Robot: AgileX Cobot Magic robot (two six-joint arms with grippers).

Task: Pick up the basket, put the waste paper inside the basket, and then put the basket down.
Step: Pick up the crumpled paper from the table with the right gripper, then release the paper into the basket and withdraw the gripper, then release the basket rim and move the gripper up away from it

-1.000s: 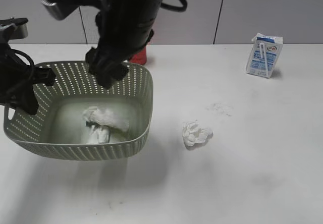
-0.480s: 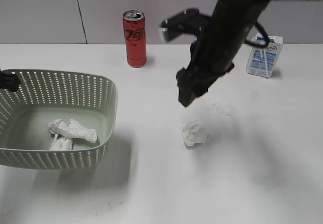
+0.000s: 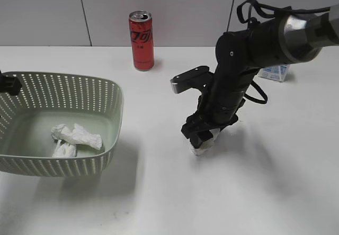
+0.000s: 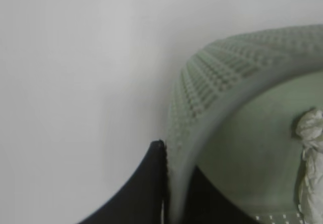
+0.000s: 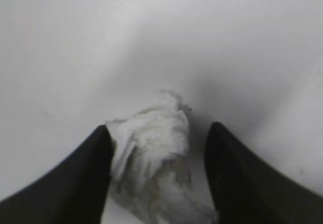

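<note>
The pale green basket (image 3: 114,95) is at the left, and my left gripper (image 3: 9,84) holds it by its left rim a little above the table. In the left wrist view my left gripper (image 4: 176,158) is shut on the basket rim (image 4: 212,77). Two waste paper wads (image 3: 74,138) lie inside the basket, and one shows in the left wrist view (image 4: 310,148). Another waste paper wad (image 3: 204,145) lies on the table. My right gripper (image 3: 202,134) is down over it. In the right wrist view my right gripper (image 5: 159,128) is open, with the wad (image 5: 151,158) between its fingers.
A red drink can (image 3: 141,40) stands at the back of the white table (image 3: 159,203). A blue-and-white carton (image 3: 275,72) at the back right is mostly hidden behind my right arm. A grey wall runs behind the table.
My right arm has swung from above the basket to the right and come down over the wad on the table. The basket has shifted left and lower.
</note>
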